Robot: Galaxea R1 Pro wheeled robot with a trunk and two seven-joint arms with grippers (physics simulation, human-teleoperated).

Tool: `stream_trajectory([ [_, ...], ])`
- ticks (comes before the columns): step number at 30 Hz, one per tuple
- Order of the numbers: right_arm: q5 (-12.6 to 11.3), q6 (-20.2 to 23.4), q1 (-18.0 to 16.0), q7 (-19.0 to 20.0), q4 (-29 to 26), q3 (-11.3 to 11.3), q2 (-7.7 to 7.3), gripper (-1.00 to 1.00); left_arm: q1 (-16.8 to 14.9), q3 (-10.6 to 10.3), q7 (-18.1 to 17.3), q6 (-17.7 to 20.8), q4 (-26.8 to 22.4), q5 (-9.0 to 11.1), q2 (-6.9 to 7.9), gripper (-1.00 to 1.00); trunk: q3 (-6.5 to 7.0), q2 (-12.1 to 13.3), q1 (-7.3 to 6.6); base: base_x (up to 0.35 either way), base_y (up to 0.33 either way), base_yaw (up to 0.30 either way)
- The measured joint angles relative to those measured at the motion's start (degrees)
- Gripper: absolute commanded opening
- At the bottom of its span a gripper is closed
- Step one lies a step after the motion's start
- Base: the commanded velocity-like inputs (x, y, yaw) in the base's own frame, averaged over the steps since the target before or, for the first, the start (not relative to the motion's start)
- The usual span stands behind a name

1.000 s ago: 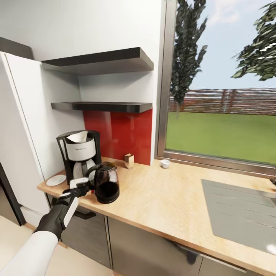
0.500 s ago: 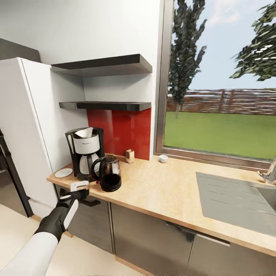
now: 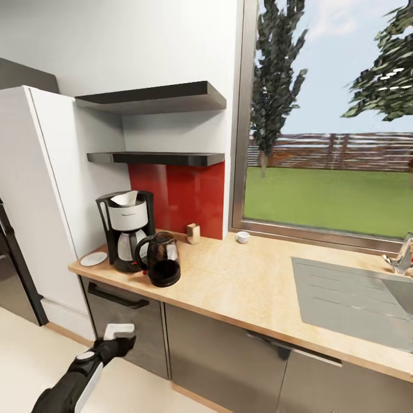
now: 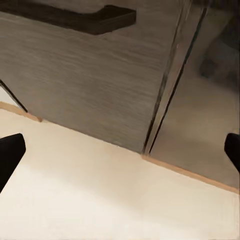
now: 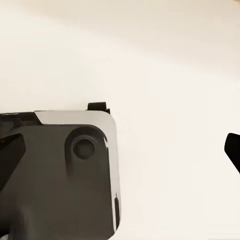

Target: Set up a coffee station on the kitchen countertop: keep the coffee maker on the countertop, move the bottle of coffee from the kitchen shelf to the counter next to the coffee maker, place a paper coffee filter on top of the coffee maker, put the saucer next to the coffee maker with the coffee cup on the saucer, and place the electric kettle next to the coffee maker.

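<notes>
The worktop (image 3: 246, 292) runs long and light over the dark cabinet fronts. At its left end sits the coffee maker (image 3: 126, 229) with the paper coffee filter (image 3: 126, 199) on top, and the electric kettle (image 3: 159, 259) just beside it on the right. The saucer (image 3: 93, 258) lies to its left, and the coffee cup (image 3: 242, 237) sits well apart by the window. Left pincer (image 3: 119, 330) hangs low in front of the cabinets, fingers spread wide with nothing between them. Right pincer (image 5: 120, 160) is over the floor, fingertips far apart, holding nothing.

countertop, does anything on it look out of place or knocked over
Nothing is tipped or spilled. The coffee cup sits alone by the window, far from the saucer left of the coffee maker. The electric kettle stands upright beside the maker.
</notes>
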Motion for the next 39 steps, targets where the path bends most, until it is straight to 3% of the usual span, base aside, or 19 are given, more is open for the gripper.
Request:
stream_trajectory([
  [5,-0.1,0.0,0.0,0.0,-0.1,-0.1,0.06,1.0,5.9,0.0,-0.6,0.0,0.2,-3.0,0.73,1.0,0.0,0.0,0.0,0.0,0.0,-0.249],
  [9,-0.2,-0.1,0.0,0.0,-0.2,-0.1,0.08,1.0,10.4,0.1,-0.2,0.4,2.6,-7.6,0.82,1.0,0.0,0.0,0.0,0.0,0.0,-0.264],
  [10,-0.2,-0.1,0.0,0.0,-0.2,-0.2,0.08,1.0,11.6,0.1,0.1,0.6,6.8,-10.2,0.83,1.0,0.0,0.0,0.0,0.0,0.0,-0.265],
  [13,-0.1,-0.1,0.0,0.0,-0.2,-0.2,0.09,1.0,12.1,0.1,0.5,0.7,14.8,-11.8,0.83,1.0,-0.01,0.0,0.0,0.0,0.0,-0.265],
  [17,-0.1,-0.1,0.0,0.1,-0.1,-0.2,0.11,1.0,12.4,0.1,2.7,-0.5,30.2,-12.7,0.8,1.0,-0.01,0.0,0.0,0.0,0.0,-0.266],
  [19,-0.1,-0.1,0.0,0.1,-0.1,-0.2,0.1,1.0,12.4,0.1,3.0,-2.4,32.0,-12.6,0.72,1.0,0.0,0.0,0.0,0.0,0.0,-0.266],
  [25,-0.1,0.0,0.0,0.1,-0.1,-0.2,0.09,1.0,12.4,0.1,3.1,-6.0,33.7,-12.5,0.6,1.0,0.0,0.0,0.0,0.0,0.0,-0.266],
  [35,-0.5,0.1,0.0,0.1,-0.1,-0.3,0.17,1.0,12.3,-0.1,3.1,-6.5,33.7,-12.9,0.25,1.0,-0.62,0.0,0.03,-0.092,0.0,-0.196],
  [37,-3.8,0.2,0.0,0.1,-0.2,-0.3,0.18,1.0,12.3,0.0,3.1,-6.6,33.2,-12.9,0.62,1.0,-0.79,0.0,0.04,-0.315,0.0,-0.142],
  [39,-5.1,0.2,0.0,0.1,-0.2,-0.3,0.18,1.0,12.3,0.0,3.1,-7.2,33.2,-12.9,0.63,1.0,-0.96,0.0,0.03,-0.249,0.0,-0.137],
])
